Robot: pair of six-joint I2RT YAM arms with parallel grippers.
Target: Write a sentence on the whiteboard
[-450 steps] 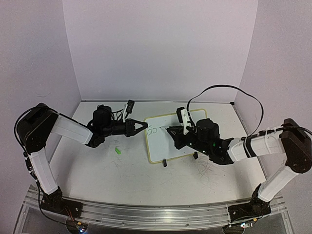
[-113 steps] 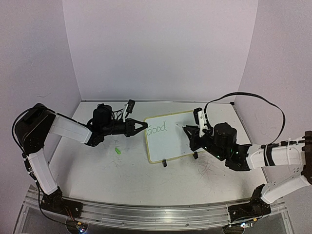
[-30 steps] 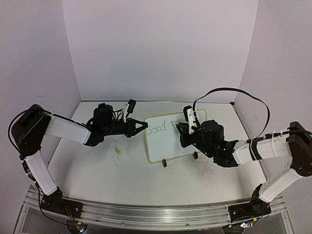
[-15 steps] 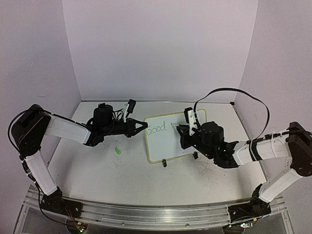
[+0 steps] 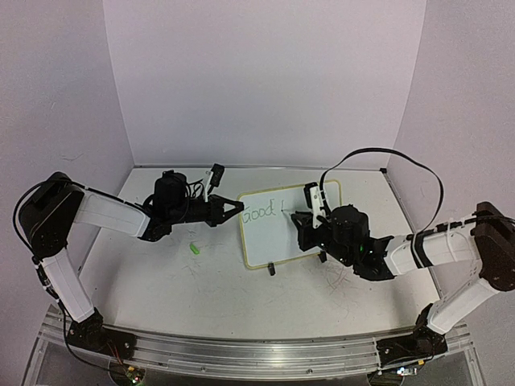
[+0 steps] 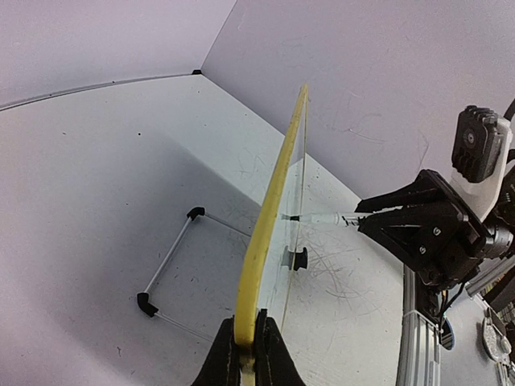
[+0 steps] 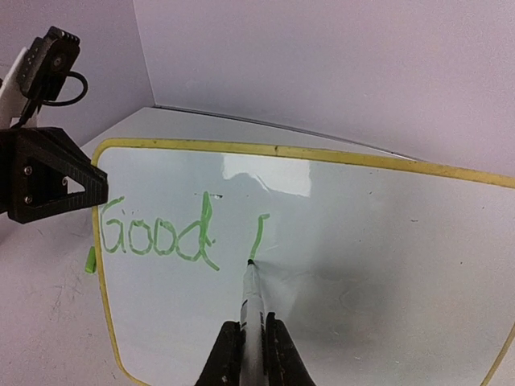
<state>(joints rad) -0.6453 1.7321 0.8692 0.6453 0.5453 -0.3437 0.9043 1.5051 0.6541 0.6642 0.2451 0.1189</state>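
The whiteboard point(image 5: 282, 237) stands tilted on the table, with its pale yellow rim point(image 6: 273, 201) edge-on in the left wrist view. My left gripper point(image 5: 239, 206) point(image 6: 248, 338) is shut on the rim at the board's left edge. Green lettering of the sentence point(image 7: 161, 237) point(image 5: 259, 214) reads "Good", followed by one short vertical stroke point(image 7: 257, 237). My right gripper point(image 7: 251, 346) point(image 5: 299, 219) is shut on a white marker point(image 7: 252, 297) point(image 6: 322, 219). The marker's tip touches the board at the stroke's lower end.
A small green cap point(image 5: 195, 249) point(image 7: 90, 259) lies on the table left of the board. Two black clip feet point(image 5: 272, 269) point(image 5: 322, 256) hold the board's lower edge. A wire stand point(image 6: 169, 261) props it from behind. Walls close in at the back and both sides.
Over the last second the right gripper drew the marker tip down the board, leaving a new vertical stroke right of "Good". Fifteen seconds ago only "Go" was written. The left arm has not moved.
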